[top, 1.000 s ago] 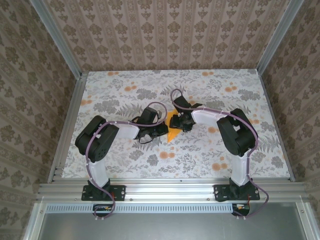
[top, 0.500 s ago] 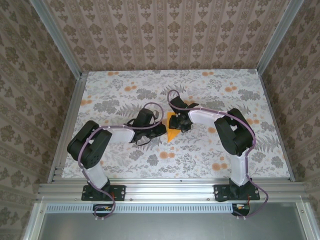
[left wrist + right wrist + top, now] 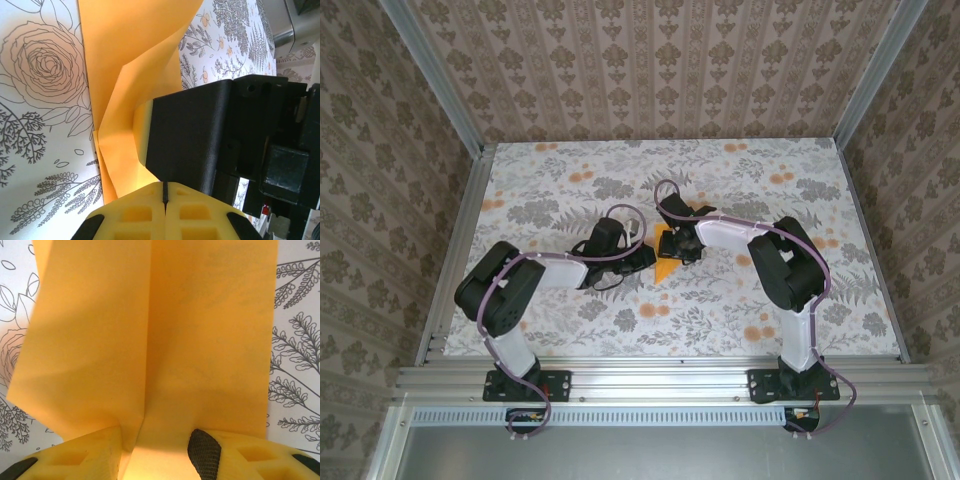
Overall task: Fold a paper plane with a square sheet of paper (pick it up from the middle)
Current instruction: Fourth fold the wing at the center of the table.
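Top external view shows both arms meeting over the square sheet of paper (image 3: 665, 267), creased and lying near the middle of the flower-printed table (image 3: 550, 190). The right gripper (image 3: 156, 440) stands spread astride the raised centre fold, probably to guide it. The left gripper (image 3: 164, 187) is pressed together at the paper's edge; whether paper sits inside, I cannot tell. Patterned walls (image 3: 650, 70) enclose the table.

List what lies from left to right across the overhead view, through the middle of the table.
In order: left arm's elbow → left tool → orange paper → right arm's elbow.
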